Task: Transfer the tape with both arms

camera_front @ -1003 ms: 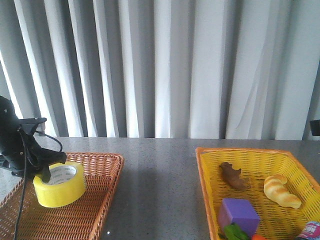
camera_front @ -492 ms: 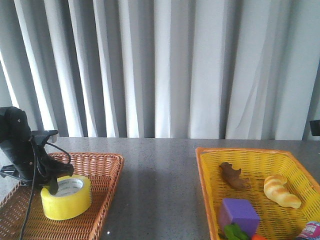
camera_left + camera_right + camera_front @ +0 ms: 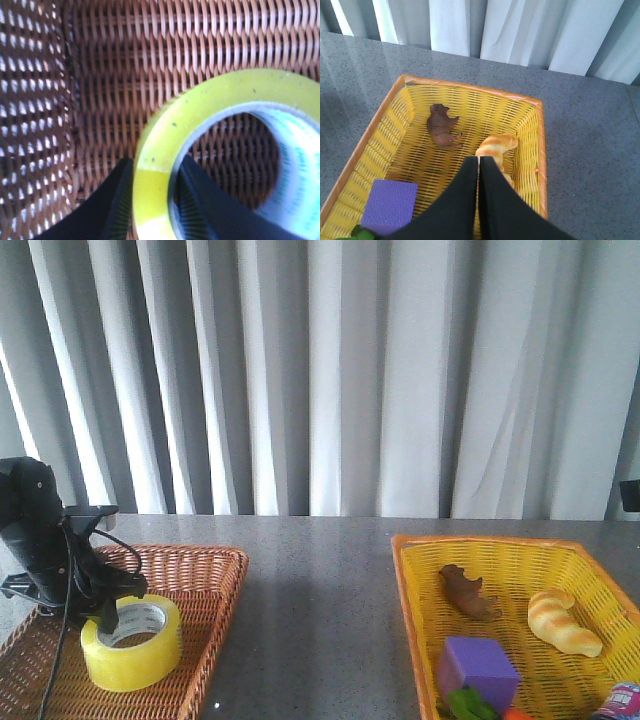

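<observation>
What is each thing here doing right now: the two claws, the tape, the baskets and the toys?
left gripper: shut on the tape's wall, one finger inside the core
right gripper: shut, holding nothing, above the yellow basket
tape: flat in the brown basket
brown basket: holds only the tape
yellow basket: holds toys
purple cube: resting in the yellow basket

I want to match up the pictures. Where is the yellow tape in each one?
Front view: the tape is low on the left, in the brown wicker basket, with the left gripper on its rim.
Left wrist view: the tape fills the lower right.
Right wrist view: not there.
Shared landmark: the brown wicker basket.
</observation>
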`<state>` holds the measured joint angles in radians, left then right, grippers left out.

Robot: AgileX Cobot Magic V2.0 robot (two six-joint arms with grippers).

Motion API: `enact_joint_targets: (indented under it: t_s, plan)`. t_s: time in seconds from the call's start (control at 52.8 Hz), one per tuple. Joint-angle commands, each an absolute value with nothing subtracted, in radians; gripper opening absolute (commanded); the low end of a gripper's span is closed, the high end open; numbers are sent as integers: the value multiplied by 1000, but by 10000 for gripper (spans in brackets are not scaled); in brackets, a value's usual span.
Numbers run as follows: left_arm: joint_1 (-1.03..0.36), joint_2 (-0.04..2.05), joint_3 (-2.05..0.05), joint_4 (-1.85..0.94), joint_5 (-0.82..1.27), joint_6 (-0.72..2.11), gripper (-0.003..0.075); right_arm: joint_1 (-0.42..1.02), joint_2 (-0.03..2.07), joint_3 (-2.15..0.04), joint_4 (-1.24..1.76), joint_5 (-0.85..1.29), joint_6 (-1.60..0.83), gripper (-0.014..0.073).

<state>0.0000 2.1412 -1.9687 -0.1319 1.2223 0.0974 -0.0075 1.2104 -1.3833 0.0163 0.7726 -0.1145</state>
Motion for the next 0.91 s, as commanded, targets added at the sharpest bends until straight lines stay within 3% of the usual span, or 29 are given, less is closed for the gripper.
enact_joint_targets:
  t_s: [0.0, 0.151, 0.246, 0.643, 0.889]
  plan:
    - [-4, 2087, -1996, -153, 1210, 94, 333, -12, 1189, -1408, 14, 701, -117, -5]
    - [-4, 2087, -1996, -159, 1237, 87, 484, -12, 1189, -1408, 14, 702, -117, -5]
    - [0, 2084, -1996, -191, 1243, 72, 518, -12, 1189, -1408, 14, 702, -117, -5]
    - [1, 1926, -2110, -234, 1129, 56, 496, -12, 1189, -1408, 14, 702, -117, -5]
    - [1, 1790, -2359, -425, 1132, 83, 372, -12, 1189, -1408, 14, 702, -117, -5]
